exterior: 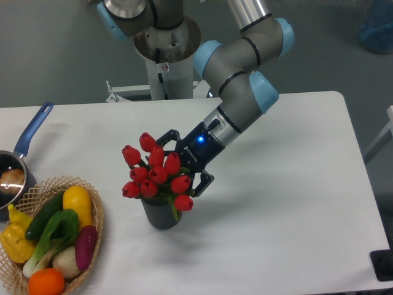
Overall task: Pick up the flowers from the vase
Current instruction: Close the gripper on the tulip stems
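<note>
The flowers, a bunch of red tulip buds with green leaves, stand in the vase, a small dark grey ribbed cylinder left of the table's middle. My gripper comes in from the right at bud height and is open. One finger shows behind the upper buds, and the other finger sits at the bunch's lower right. The right side of the bunch lies between the two fingers. The stems are hidden by the buds and the vase.
A wicker basket of colourful vegetables stands at the front left. Behind it, at the left edge, is a steel pot with a blue handle. The robot's base column rises behind the table.
</note>
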